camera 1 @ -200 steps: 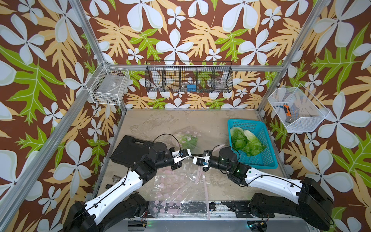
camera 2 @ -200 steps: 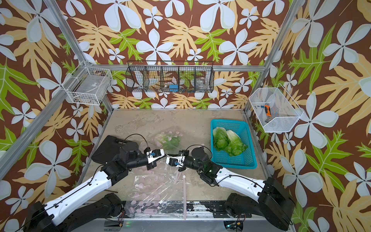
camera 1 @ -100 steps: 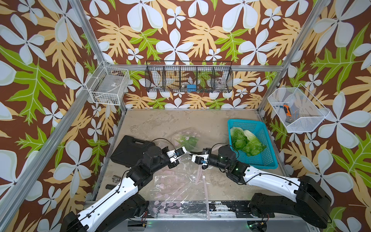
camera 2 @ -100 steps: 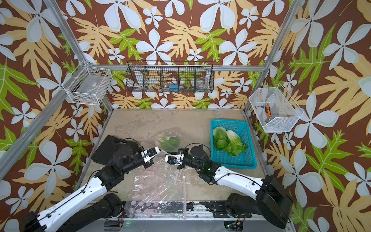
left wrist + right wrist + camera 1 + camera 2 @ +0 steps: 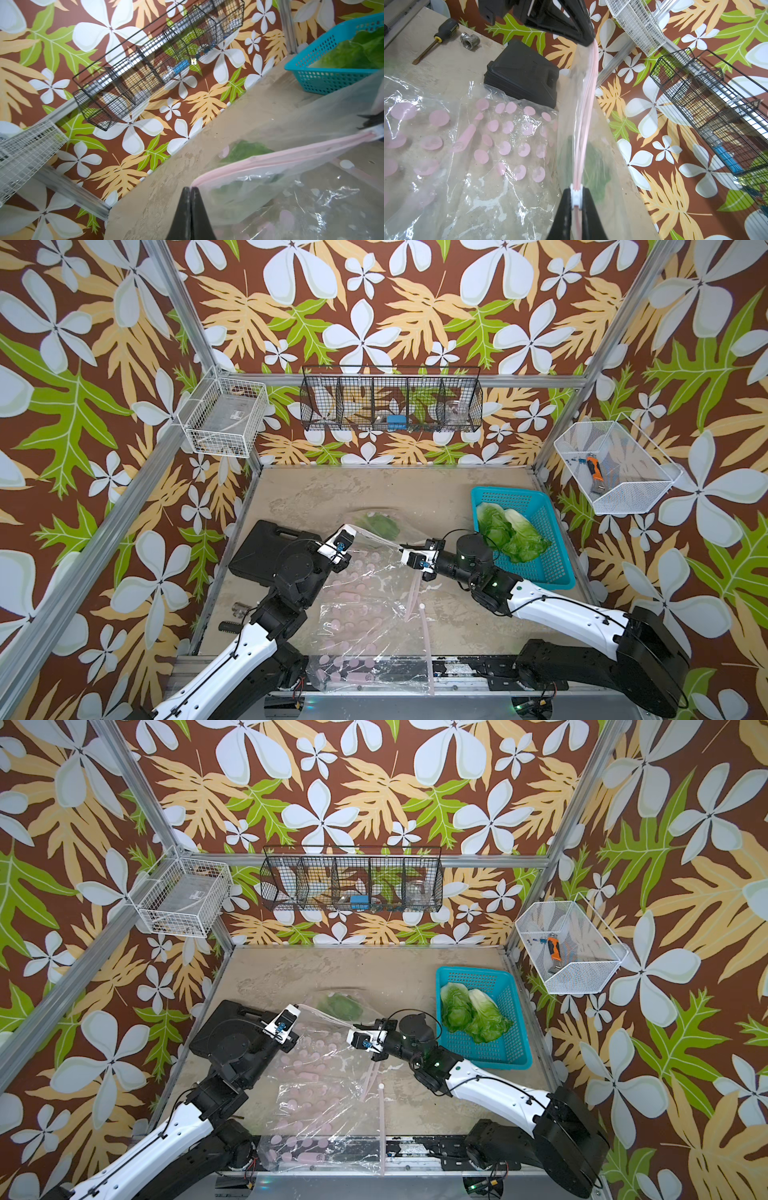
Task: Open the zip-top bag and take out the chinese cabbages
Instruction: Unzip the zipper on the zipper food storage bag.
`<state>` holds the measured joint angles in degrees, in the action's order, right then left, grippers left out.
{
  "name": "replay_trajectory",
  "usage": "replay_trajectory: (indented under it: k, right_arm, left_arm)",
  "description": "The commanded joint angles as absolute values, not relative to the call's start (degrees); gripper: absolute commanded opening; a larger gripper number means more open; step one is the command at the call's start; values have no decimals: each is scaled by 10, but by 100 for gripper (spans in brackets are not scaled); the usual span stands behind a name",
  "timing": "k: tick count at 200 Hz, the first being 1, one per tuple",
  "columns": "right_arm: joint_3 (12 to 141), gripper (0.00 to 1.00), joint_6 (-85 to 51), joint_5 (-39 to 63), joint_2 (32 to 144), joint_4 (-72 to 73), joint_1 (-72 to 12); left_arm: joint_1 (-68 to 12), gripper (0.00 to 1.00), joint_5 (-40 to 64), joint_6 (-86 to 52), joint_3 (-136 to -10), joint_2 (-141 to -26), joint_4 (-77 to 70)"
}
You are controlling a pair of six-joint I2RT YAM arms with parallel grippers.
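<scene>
A clear zip-top bag (image 5: 376,536) hangs off the table between my two grippers, its pink zip strip (image 5: 588,108) pulled taut. My left gripper (image 5: 346,526) (image 5: 190,188) is shut on one end of the strip. My right gripper (image 5: 402,548) (image 5: 576,190) is shut on the white slider (image 5: 576,194) at the other end. One chinese cabbage (image 5: 380,524) (image 5: 340,1004) shows green through the bag. Two more chinese cabbages (image 5: 494,524) (image 5: 523,537) lie in the teal basket (image 5: 557,572), beyond the right arm.
Loose clear bags with pink dots (image 5: 365,614) cover the table's near middle. A black case (image 5: 266,549) lies under the left arm. A screwdriver (image 5: 436,38) and a metal fitting (image 5: 469,40) sit at the near left. Wire baskets (image 5: 390,400) hang on the walls.
My left gripper has pulled left and toward the far side with the bag's end. The gap between the two grippers has widened and the zip strip has stretched out.
</scene>
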<state>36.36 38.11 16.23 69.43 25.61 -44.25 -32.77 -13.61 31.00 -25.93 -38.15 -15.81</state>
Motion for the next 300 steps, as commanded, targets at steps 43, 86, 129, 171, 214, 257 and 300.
replay_trajectory:
  k: [43, 86, 129, 171, 214, 257, 300]
  right_arm:
    - [361, 0, 366, 123, 690, 230, -427]
    - [348, 0, 353, 115, 691, 241, -404]
    - [349, 0, 349, 110, 689, 244, -391]
    - [361, 20, 326, 78, 679, 234, -389]
    - [362, 35, 261, 99, 618, 224, -398]
    - [378, 36, 166, 98, 555, 182, -421]
    - [396, 26, 52, 149, 556, 181, -423]
  left_arm:
    - [-324, 0, -190, 298, -258, -382, -199]
    - [-319, 0, -210, 291, -256, -385, -198]
    - [-316, 0, -208, 288, -256, -389, -194]
    - [-316, 0, -126, 289, -246, -379, -198]
    - [-316, 0, 23, 295, -229, -362, -198]
    - [-316, 0, 72, 296, -224, -360, -197]
    - [-316, 0, 93, 290, -223, -362, -203]
